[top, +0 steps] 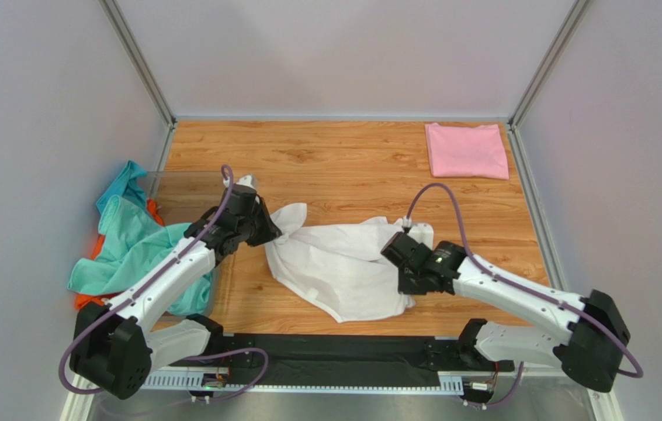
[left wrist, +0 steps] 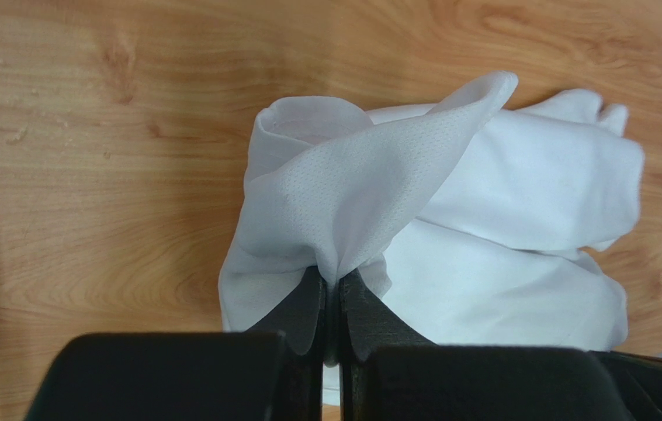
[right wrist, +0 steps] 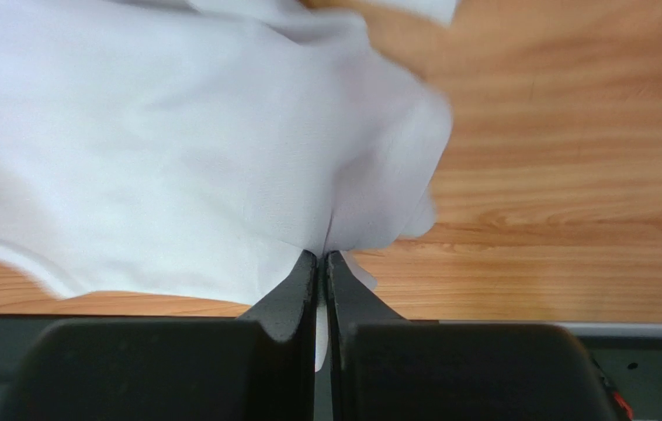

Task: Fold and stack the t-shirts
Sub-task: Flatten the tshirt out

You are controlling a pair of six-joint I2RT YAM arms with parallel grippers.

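White t-shirt lies crumpled on the table, near the front edge and between the 2 arms. It is not flat: folds run across it and 1 lobe pokes out toward the left arm.

Left gripper: fingers pressed together on a bunched fold at the shirt's left end, with cloth rising in a peak out of the pinch. Right gripper: also clamped, with a thin layer of white fabric caught between the tips at the shirt's right side. The wrist view is a bit blurred, but the pinch is plain.

Why 2 grips at opposite ends? Prob. so the arms can draw apart and stretch the shirt out smooth before any fold. 1 grip alone would only drag the heap. Both pinches sit on loose bunches rather than clear corners or seams, so the spread may come out skewed — my guess, not something seen.

Pink t-shirt sits folded square at the far right corner, well apart from the work zone. It is likely the base of the stack, parked where it won't get swept.

Teal t-shirt and orange t-shirt are heaped at the left edge by the clear plastic bin. Can't tell if they are inside it or draped over its wall. They look like the waiting pile.

Task approx. early-mid: 1 folded, 1 in hand.
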